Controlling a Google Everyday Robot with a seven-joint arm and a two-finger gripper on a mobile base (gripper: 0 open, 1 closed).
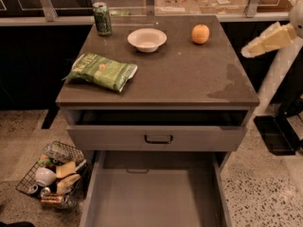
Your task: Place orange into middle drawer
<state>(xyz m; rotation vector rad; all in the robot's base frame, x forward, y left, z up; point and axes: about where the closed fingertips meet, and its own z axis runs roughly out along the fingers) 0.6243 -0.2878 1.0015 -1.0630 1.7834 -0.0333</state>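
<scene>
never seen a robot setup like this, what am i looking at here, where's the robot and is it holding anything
There is one camera view, looking down at a grey cabinet from the front. Where the camera is mounted is not known. The robot is a wheeled base with one arm. Only a little of it shows: the pale gripper at the right edge, out past the cabinet's side. On the cabinet top are an orange, a white bowl, a green can and a green chip bag. The orange sits apart from the gripper, so it is not held. Below, the middle drawer is pulled out.
</scene>
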